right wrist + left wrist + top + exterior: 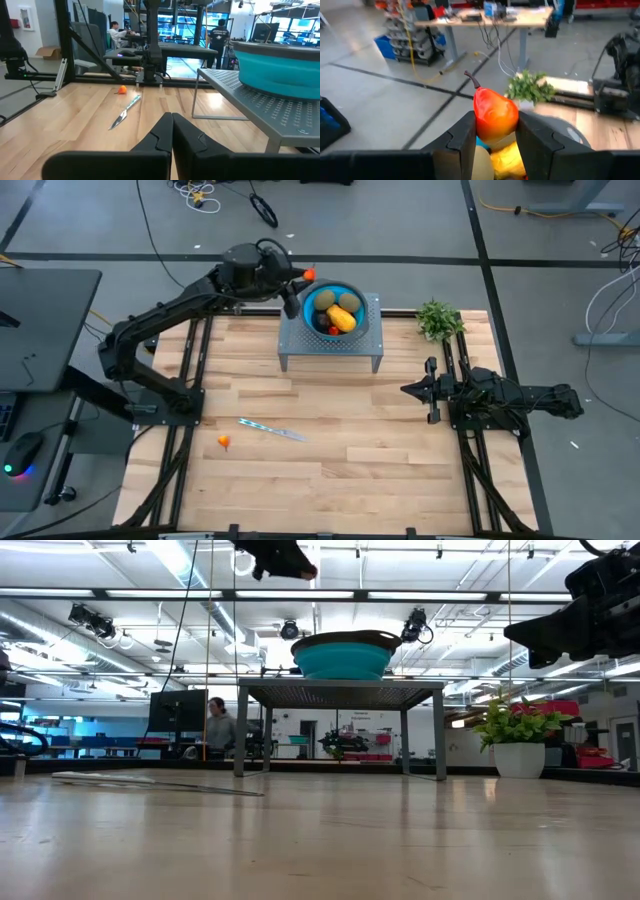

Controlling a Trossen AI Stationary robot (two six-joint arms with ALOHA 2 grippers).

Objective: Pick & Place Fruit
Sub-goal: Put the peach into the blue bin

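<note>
My left gripper [301, 279] reaches to the table's far middle and is shut on a red-orange, pear-shaped fruit [494, 116]. It hangs above the far-left rim of the blue bowl [361, 311]. The bowl stands on a grey perforated stand [331, 347]. Inside it lie a yellow-orange fruit [343, 319], two brown-green ovals [327, 302] and a small red piece [333, 330]. One small orange fruit [223, 442] rests on the wood at the near left. My right gripper [408, 390] waits shut at the table's right. My left gripper pinches the fruit's wide body [479, 131] between its two fingers [464, 138], one on each side. The fingers come nearly level from the table's left. The fruit is lifted clear, its thin dark stem [470, 78] pointing away from the gripper.
A slim silvery knife-like stick [272, 429] lies on the wood beside the small orange fruit. A green potted plant [438, 320] stands at the far right corner. In the low view a person [217, 726] sits in the room beyond the table.
</note>
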